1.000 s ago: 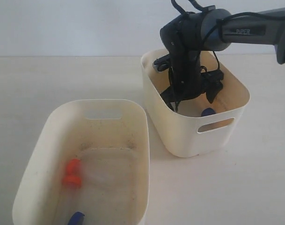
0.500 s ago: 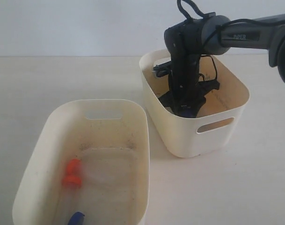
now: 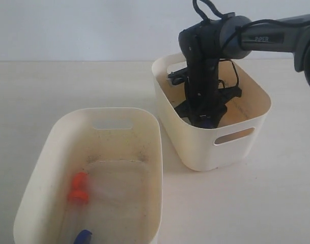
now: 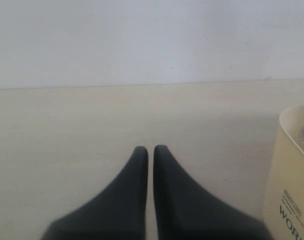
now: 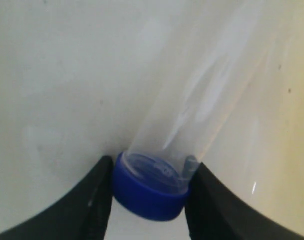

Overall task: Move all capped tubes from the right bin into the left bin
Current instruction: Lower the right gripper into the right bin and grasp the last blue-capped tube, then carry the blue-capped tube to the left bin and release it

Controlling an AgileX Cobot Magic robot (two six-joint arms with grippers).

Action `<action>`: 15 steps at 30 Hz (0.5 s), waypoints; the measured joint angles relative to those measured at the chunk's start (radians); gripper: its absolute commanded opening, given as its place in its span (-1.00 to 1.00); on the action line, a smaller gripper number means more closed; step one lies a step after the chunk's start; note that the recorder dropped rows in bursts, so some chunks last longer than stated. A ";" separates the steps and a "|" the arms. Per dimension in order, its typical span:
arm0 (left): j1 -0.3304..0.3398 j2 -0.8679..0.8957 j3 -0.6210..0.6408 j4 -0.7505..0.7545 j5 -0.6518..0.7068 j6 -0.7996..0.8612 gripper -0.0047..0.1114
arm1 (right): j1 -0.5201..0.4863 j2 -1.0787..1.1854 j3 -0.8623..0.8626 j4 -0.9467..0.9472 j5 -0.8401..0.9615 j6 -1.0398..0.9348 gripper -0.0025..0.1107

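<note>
My right gripper point(image 3: 205, 120) reaches down inside the right bin point(image 3: 203, 152). In the right wrist view the right gripper point(image 5: 151, 192) is shut on the dark blue cap point(image 5: 149, 195) of a clear capped tube point(image 5: 201, 100), whose body points away over the bin floor. The left bin point(image 3: 40, 152) holds orange caps point(image 3: 77, 189) side by side and a blue cap point(image 3: 83, 236) at its near end; their clear bodies barely show. In the left wrist view my left gripper point(image 4: 151, 148) is shut and empty over the bare table; it is out of the exterior view.
The two bins stand close together on a pale tabletop point(image 3: 68, 86). The right arm point(image 3: 266, 35) comes in from the upper right. A cream bin wall with a printed label point(image 4: 291, 175) shows at the edge of the left wrist view.
One second ago the right gripper stood open in the right bin with a blue cap beside it. It has since closed on that cap and is now moving.
</note>
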 measured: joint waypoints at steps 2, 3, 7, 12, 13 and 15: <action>0.000 0.000 0.000 0.000 0.000 0.000 -0.84 | 0.000 -0.020 0.012 0.004 0.028 -0.003 -0.96; 0.000 0.000 0.000 0.000 0.000 0.000 -0.84 | 0.000 -0.034 0.017 0.004 0.038 -0.006 -0.96; 0.000 0.000 0.000 0.000 0.000 0.000 -0.84 | 0.000 -0.138 0.020 0.016 0.052 -0.019 -0.96; 0.000 0.000 0.000 0.000 0.000 0.000 -0.84 | 0.000 -0.299 0.020 0.083 0.055 -0.087 -0.96; 0.000 0.000 0.000 0.000 0.000 0.000 -0.84 | 0.000 -0.329 0.020 0.120 0.056 -0.107 -0.96; 0.000 0.000 0.000 0.000 0.000 0.000 -0.84 | 0.000 -0.379 0.020 0.214 0.057 -0.152 -0.96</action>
